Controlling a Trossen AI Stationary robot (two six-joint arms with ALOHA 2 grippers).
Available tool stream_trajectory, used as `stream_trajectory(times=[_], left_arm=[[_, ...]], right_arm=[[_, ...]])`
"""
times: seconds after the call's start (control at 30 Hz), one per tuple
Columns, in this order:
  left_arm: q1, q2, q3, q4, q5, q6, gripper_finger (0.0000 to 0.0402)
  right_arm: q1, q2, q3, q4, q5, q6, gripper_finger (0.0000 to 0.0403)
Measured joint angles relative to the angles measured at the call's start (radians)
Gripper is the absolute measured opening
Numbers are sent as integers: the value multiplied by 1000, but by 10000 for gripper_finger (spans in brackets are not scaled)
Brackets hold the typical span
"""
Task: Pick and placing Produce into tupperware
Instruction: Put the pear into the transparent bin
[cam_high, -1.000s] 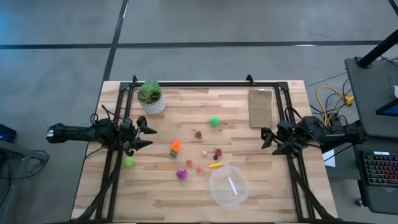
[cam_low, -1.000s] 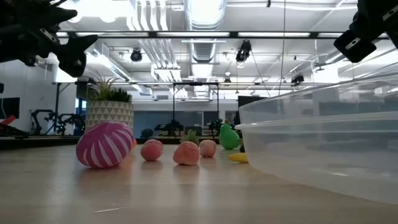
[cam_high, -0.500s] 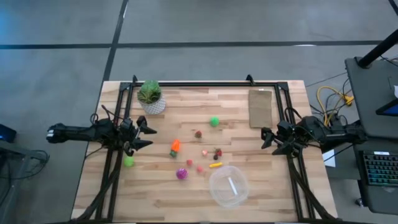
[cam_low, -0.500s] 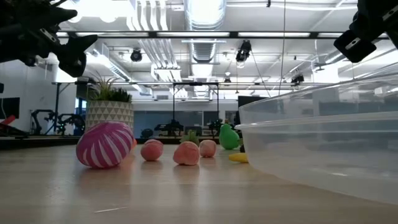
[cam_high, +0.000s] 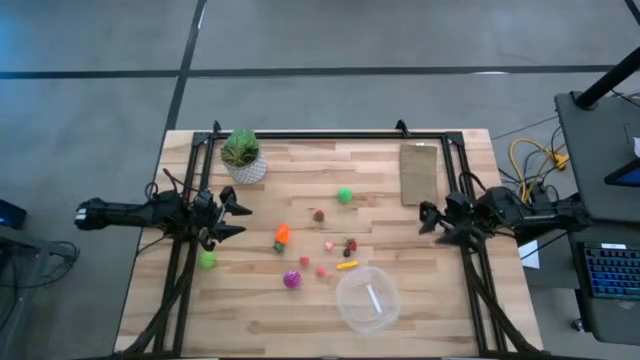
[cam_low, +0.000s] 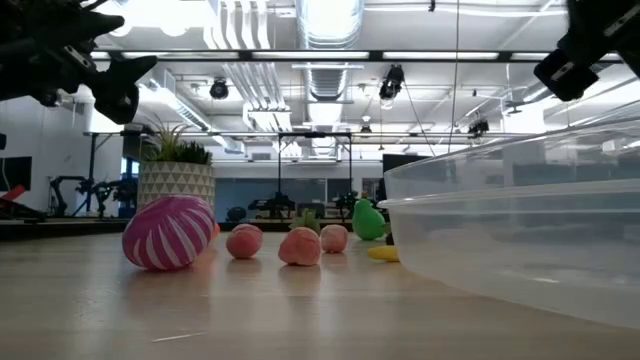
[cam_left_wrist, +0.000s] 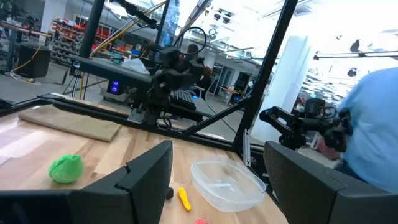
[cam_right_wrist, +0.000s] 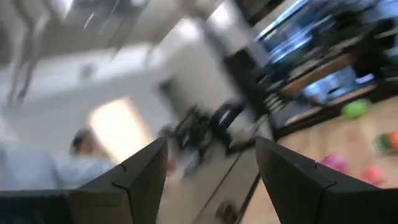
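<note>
The produce lies scattered on the wooden table's middle: a green ball (cam_high: 345, 195), an orange carrot (cam_high: 282, 236), a magenta-purple piece (cam_high: 292, 280), a yellow stick (cam_high: 346, 265), several small red bits (cam_high: 330, 244), and a second green ball (cam_high: 207, 260) near the left edge. The clear round tupperware (cam_high: 367, 298) stands near the front, right of the middle. My left gripper (cam_high: 235, 218) is open and empty above the left side. My right gripper (cam_high: 428, 222) is open and empty above the right side. Both also show at the top corners of the low view.
A leafy potted plant in a white pot (cam_high: 243, 157) stands at the far left. A flat tan board (cam_high: 420, 172) lies at the far right. Black frame rails (cam_high: 330, 135) run along the far and side edges. A person in blue (cam_left_wrist: 373, 124) shows beyond the table's front side.
My right gripper has shifted a little; its wrist view is blurred. Nothing on the table has moved.
</note>
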Motion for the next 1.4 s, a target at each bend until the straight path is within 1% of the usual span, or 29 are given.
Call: stream_trajectory(times=[0.13, 0.2, 0.33, 0.37, 0.4, 0.43, 0.47, 0.5, 0.53, 0.57, 0.6, 0.67, 0.7, 0.8, 0.93, 1.0, 1.07, 1.13, 1.23, 1.27, 1.3, 1.37, 1.4], left_arm=[[0, 0, 0, 0, 0, 0, 240], [0, 0, 0, 0, 0, 0, 240], [0, 0, 0, 0, 0, 0, 240], [0, 0, 0, 0, 0, 0, 240], [0, 0, 0, 0, 0, 0, 240], [0, 0, 0, 0, 0, 0, 240], [0, 0, 0, 1, -1, 0, 240], [0, 0, 0, 1, -2, 0, 240], [0, 0, 0, 1, -2, 0, 240], [0, 0, 0, 2, -2, 0, 240], [0, 0, 0, 3, -2, -1, 240], [0, 0, 0, 21, -2, 0, 240], [0, 0, 0, 34, -2, 0, 240], [0, 1, 0, 40, -2, 0, 240], [0, 0, 0, 94, -2, 0, 240], [0, 0, 0, 125, -3, 0, 240], [0, 0, 0, 149, -2, -1, 240], [0, -1, 0, 158, -3, -1, 240], [0, -1, 0, 229, -2, -2, 240], [0, 0, 0, 246, -3, -2, 240], [0, 0, 0, 266, -3, -2, 240], [0, 0, 0, 316, -4, -2, 240], [0, -1, 0, 331, -3, -2, 240]], right_arm=[[0, 0, 0, 33, 369, 261, 235], [-1, -2, 0, 29, 535, 376, 235], [0, -2, 0, 32, 785, 645, 235], [0, -2, 0, 35, 828, 732, 235], [0, -2, 0, 29, 879, 763, 235], [0, 0, 0, 13, 921, 733, 235], [-1, 7, 0, -1, 941, 650, 235], [-1, 16, 0, -10, 932, 524, 235], [-1, 22, 0, -10, 891, 383, 235], [0, 27, 0, 2, 847, 276, 235], [0, 32, 0, 19, 815, 222, 235], [0, 34, 0, 62, 803, 272, 235], [0, 34, 0, 90, 833, 289, 235], [-1, 33, 1, 149, 1003, 299, 235], [0, 26, 0, 194, 1142, 250, 235], [0, 25, 1, 204, 1147, 250, 235], [0, 44, 17, 197, 1147, 176, 235], [-1, 97, 74, 170, 1122, 98, 235], [0, 239, 215, 68, 1032, -109, 235], [0, 291, 273, 32, 1033, -177, 235], [0, 340, 338, -8, 1060, -220, 235], [-3, 428, 480, -189, 1114, -264, 235], [-9, 477, 558, -330, 1110, -280, 235]])
